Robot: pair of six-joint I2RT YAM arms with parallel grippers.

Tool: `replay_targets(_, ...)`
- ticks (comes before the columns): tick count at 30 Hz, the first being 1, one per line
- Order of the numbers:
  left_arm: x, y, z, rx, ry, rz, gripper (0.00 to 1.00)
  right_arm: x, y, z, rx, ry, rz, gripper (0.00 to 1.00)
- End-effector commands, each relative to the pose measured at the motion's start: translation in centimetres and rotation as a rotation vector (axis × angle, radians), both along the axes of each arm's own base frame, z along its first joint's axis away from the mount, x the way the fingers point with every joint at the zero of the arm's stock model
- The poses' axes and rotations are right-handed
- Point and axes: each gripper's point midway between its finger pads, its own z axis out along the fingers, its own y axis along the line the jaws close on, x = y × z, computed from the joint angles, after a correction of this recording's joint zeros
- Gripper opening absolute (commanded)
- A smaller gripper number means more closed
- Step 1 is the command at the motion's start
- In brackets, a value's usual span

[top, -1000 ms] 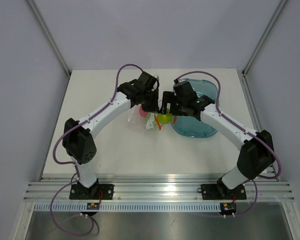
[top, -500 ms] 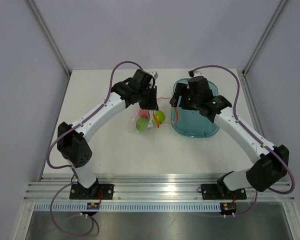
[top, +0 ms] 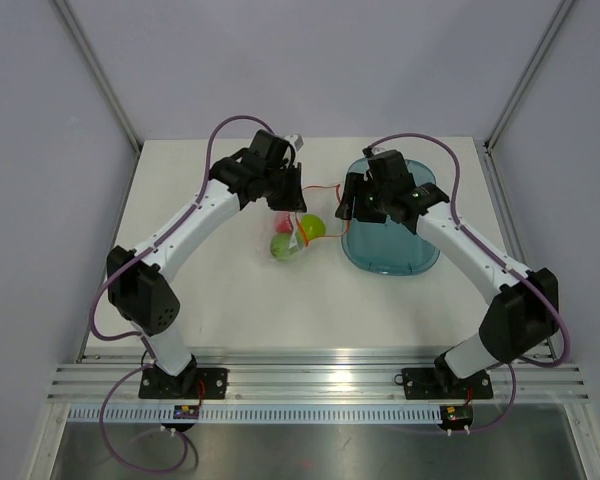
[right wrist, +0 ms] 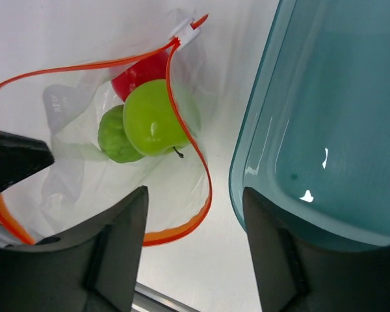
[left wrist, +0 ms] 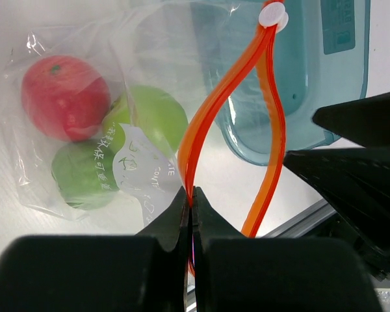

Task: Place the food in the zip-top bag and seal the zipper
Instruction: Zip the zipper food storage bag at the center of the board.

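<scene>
There are two hands, one bag, three fruits and one tray. The left hand point(left wrist: 192, 198) is closed and pinches one side of the zipper point(left wrist: 211, 123) right at its fingertips. The right hand point(right wrist: 194, 195) has its fingers apart and holds nothing. It hangs over the bag mouth, and the tray rim is under its right finger.

Just beyond the left fingertips, a little to their left, lies the bag point(left wrist: 140, 162), which is thin, clear, wrinkled plastic with white print. All three fruits are inside it: one green apple, one lumpy green fruit and one red fruit point(left wrist: 65, 97). They are round and matte, and they touch each other. The zipper is a flat orange strip. Its two sides bow apart, so the mouth is open, and they meet far ahead at a small white slider point(left wrist: 273, 14).

Farther ahead and to the right is the tray point(left wrist: 292, 97), oval, glossy, translucent teal, just beside the bag mouth. Everything rests on a plain white bench point(top: 210, 290).
</scene>
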Motion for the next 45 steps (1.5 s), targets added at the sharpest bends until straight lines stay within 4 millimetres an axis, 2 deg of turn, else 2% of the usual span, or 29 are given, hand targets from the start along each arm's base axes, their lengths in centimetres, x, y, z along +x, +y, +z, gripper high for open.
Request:
replay_targets(1, -0.3, -0.2, 5.0, -0.076, -0.110, -0.047, 0.00, 1.8, 2.2, 0.5, 0.031, -0.008, 0.062, 0.63)
replay_targets(3, -0.5, -0.1, 5.1, -0.075, -0.114, -0.050, 0.00, 2.5, 2.6, 0.0, 0.028, 0.005, 0.064, 0.62)
replay_targets(5, -0.8, -0.1, 5.2, -0.080, -0.115, -0.058, 0.00, 3.4, 2.8, -0.9, 0.012, 0.014, 0.057, 0.54)
replay_targets(7, -1.1, 0.0, 5.3, -0.086, -0.115, -0.065, 0.00, 3.8, 2.9, -1.1, 0.003, 0.014, 0.050, 0.39)
replay_targets(8, -1.3, 0.1, 5.3, -0.084, -0.120, -0.069, 0.00, 3.8, 3.0, -1.0, 0.008, 0.012, 0.050, 0.25)
replay_targets(11, -1.0, 0.7, 5.0, -0.047, -0.136, -0.068, 0.00, 3.6, 3.1, 0.1, 0.057, -0.022, 0.039, 0.08)
replay_targets(13, -0.2, 1.0, 5.6, -0.044, -0.156, -0.073, 0.00, 3.3, 2.9, 0.6, 0.100, -0.036, -0.004, 0.04)
replay_targets(14, 0.3, 0.9, 4.8, -0.032, -0.136, -0.082, 0.00, 3.0, 3.0, 0.7, 0.123, -0.035, -0.009, 0.02)
replay_targets(15, 0.9, 0.6, 6.4, -0.050, -0.165, -0.086, 0.00, 2.9, 3.2, 0.7, 0.165, -0.023, -0.036, 0.00)
replay_targets(17, 1.8, 1.0, 6.3, -0.024, -0.150, -0.091, 0.02, 2.6, 3.6, 0.3, 0.225, -0.026, -0.058, 0.00)
replay_targets(18, 2.6, 0.9, 5.8, -0.007, -0.139, -0.090, 0.09, 2.6, 4.5, 0.8, 0.283, -0.030, -0.077, 0.00)
replay_targets(19, 3.4, 1.1, 7.3, -0.008, -0.175, -0.090, 0.12, 2.3, 4.6, 0.2, 0.287, -0.029, -0.095, 0.00)
replay_targets(21, 3.5, 1.7, 7.8, 0.011, -0.169, -0.085, 0.20, 2.2, 5.9, 0.5, 0.336, -0.052, -0.127, 0.00)
replay_targets(22, 3.6, 2.0, 8.2, 0.013, -0.185, -0.086, 0.30, 1.8, 5.8, -0.7, 0.344, -0.038, -0.145, 0.00)
replay_targets(24, 3.1, 2.5, 8.6, 0.011, -0.197, -0.083, 0.70, 1.6, 6.8, -0.9, 0.418, -0.042, -0.170, 0.00)
replay_targets(25, 2.4, 3.0, 9.4, 0.008, -0.215, -0.082, 0.90, 1.2, 6.7, -2.7, 0.399, -0.016, -0.188, 0.00)
replay_targets(26, 1.7, 3.6, 8.4, 0.025, -0.189, -0.075, 0.96, 0.8, 6.9, -3.5, 0.393, 0.006, -0.191, 0.00)
replay_targets(27, 1.1, 4.2, 7.8, 0.037, -0.175, -0.061, 0.97, 0.9, 7.4, -3.5, 0.414, 0.001, -0.185, 0.00)
replay_targets(28, 0.1, 5.1, 9.2, 0.005, -0.194, -0.021, 0.96, 0.5, 7.8, -4.6, 0.402, 0.026, -0.183, 0.00)
replay_targets(29, -0.8, 6.0, 6.7, 0.025, -0.125, 0.012, 0.93, 0.1, 8.1, -4.9, 0.403, 0.033, -0.176, 0.00)
replay_targets(30, -1.1, 7.1, 6.0, 0.023, -0.099, 0.069, 0.90, -0.1, 8.2, -5.5, 0.406, 0.043, -0.182, 0.00)
replay_targets(31, -2.3, 8.1, 7.0, -0.019, -0.094, 0.139, 0.88, -0.5, 8.5, -5.6, 0.409, 0.047, -0.177, 0.00)
replay_targets(32, -3.4, 9.2, 4.0, 0.014, -0.020, 0.186, 0.82, -0.6, 8.5, -5.7, 0.413, 0.051, -0.179, 0.00)
replay_targets(33, -3.8, 10.4, 3.4, 0.022, -0.017, 0.248, 0.79, -0.5, 8.1, -5.5, 0.413, 0.035, -0.200, 0.00)
replay_targets(36, -6.4, 11.1, 1.5, -0.035, 0.027, 0.307, 0.73, -0.9, 7.5, -5.3, 0.390, 0.019, -0.202, 0.00)
replay_targets(38, -7.5, 11.0, 1.4, -0.102, 0.055, 0.354, 0.73, -1.1, 7.0, -5.4, 0.369, 0.015, -0.201, 0.00)
replay_targets(39, -8.5, 11.1, -0.4, -0.101, 0.107, 0.369, 0.76, -1.3, 6.6, -5.3, 0.351, 0.004, -0.200, 0.00)
replay_targets(42, -9.1, 9.9, -0.9, -0.218, 0.160, 0.397, 0.82, -2.0, 5.9, -5.9, 0.318, 0.016, -0.200, 0.00)
replay_targets(45, -8.4, 8.1, -0.8, -0.249, 0.004, 0.217, 0.65, -2.2, 6.0, -5.6, 0.318, 0.019, -0.187, 0.00)
